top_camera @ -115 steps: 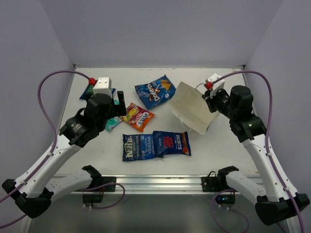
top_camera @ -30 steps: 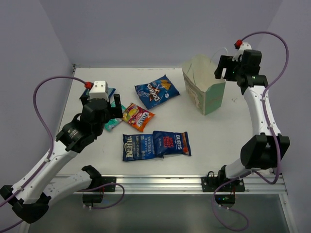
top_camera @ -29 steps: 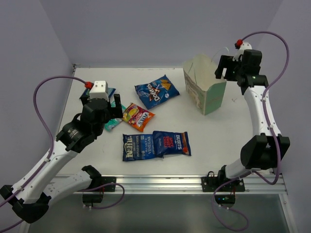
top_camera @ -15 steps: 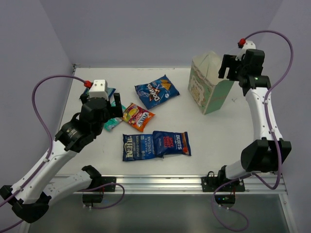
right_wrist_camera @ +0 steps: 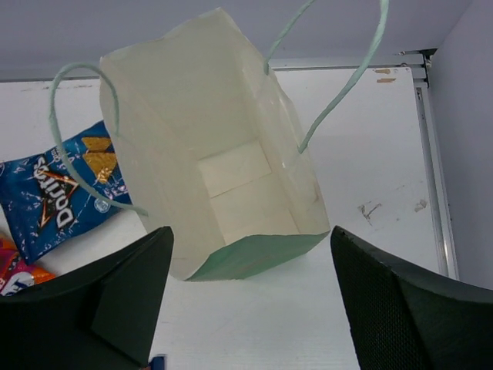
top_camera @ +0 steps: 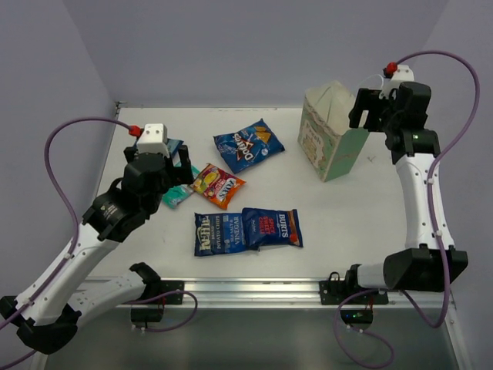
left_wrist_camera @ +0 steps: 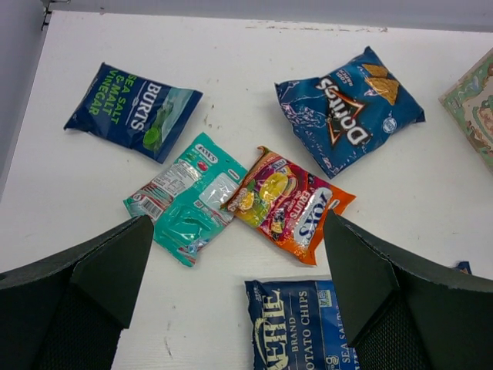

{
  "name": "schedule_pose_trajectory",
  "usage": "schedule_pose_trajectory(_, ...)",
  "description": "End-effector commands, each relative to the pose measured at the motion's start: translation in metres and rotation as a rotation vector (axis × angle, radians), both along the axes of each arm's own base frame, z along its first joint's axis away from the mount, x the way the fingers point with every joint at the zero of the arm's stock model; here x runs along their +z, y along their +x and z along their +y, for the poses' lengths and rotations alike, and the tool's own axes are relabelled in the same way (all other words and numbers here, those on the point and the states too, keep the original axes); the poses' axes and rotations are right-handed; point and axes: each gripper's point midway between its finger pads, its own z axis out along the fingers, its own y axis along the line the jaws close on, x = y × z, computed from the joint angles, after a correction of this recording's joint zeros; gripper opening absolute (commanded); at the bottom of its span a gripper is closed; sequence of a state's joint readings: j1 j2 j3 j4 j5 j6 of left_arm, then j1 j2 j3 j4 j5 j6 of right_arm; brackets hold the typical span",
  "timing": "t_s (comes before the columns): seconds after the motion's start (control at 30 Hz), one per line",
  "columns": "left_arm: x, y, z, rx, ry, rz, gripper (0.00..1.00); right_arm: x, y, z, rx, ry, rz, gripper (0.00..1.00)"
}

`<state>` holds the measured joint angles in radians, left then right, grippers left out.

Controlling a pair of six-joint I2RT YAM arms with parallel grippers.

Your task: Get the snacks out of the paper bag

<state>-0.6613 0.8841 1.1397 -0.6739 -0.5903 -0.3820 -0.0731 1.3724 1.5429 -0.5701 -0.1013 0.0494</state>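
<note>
Well, the paper bag stands upright at the upper right of the white table, away from the packets.

Left wrist view: the left gripper has its fingers spread wide in the lower corners, touching nothing. Between them lie the teal-white packet and the red-yellow-orange packet, corners meeting, with the Kettle packet at the bottom edge, the Doritos packet upper right and a Burts packet upper left. Right wrist view: the right gripper gapes just as wide, and the bag's open mouth fills the middle, its green near rim between the fingertips; whether a finger touches it I cannot tell. Top view: the right gripper hangs at the bag's top right rim, the left gripper beside the teal-white packet at left, and a second Burts packet lies against the Kettle packet at lower centre.
</note>
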Motion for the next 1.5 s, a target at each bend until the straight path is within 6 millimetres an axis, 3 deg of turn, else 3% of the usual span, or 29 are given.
schedule_pose_trajectory(0.0, 0.026, 0.001, 0.004, 0.014, -0.035, -0.056, 1.0, 0.018, -0.02, 0.011, 0.059, 0.015, -0.035, 0.86)
schedule_pose_trajectory(0.2, 0.04, 0.003, 0.004, 0.013, -0.016, -0.07, 1.0, 0.058, -0.065, 0.024, 0.098, 0.043, -0.134, 0.91)
schedule_pose_trajectory(0.23, 0.05, 0.004, 0.005, 0.016, -0.022, -0.084, 1.0, 0.061, -0.071, 0.025, 0.1, 0.044, -0.147, 0.93)
schedule_pose_trajectory(0.33, 0.064, 0.006, 0.005, 0.018, -0.014, -0.098, 1.0, 0.087, -0.1, 0.028, 0.107, 0.041, -0.232, 0.99)
schedule_pose_trajectory(0.47, 0.084, 0.009, 0.007, 0.026, -0.009, -0.13, 1.0, 0.118, -0.14, 0.028, 0.092, 0.022, -0.343, 0.99)
schedule_pose_trajectory(0.5, 0.088, 0.008, 0.009, 0.032, -0.004, -0.134, 1.0, 0.131, -0.158, 0.028, 0.082, 0.018, -0.396, 0.99)
schedule_pose_trajectory(0.73, 0.148, -0.004, 0.033, 0.09, -0.019, -0.261, 1.0, 0.184, -0.235, 0.013, -0.033, -0.028, -0.669, 0.99)
schedule_pose_trajectory(0.97, 0.208, -0.033, 0.07, 0.133, -0.01, -0.472, 1.0, 0.216, -0.301, 0.013, -0.011, -0.099, -0.898, 0.99)
schedule_pose_trajectory(1.1, 0.222, -0.047, 0.083, 0.133, 0.017, -0.542, 1.0, 0.224, -0.319, 0.001, -0.077, -0.119, -0.977, 0.99)
schedule_pose_trajectory(1.47, 0.231, -0.065, 0.103, 0.168, 0.039, -0.573, 1.0, 0.232, -0.321, -0.007, -0.13, -0.072, -1.022, 0.99)
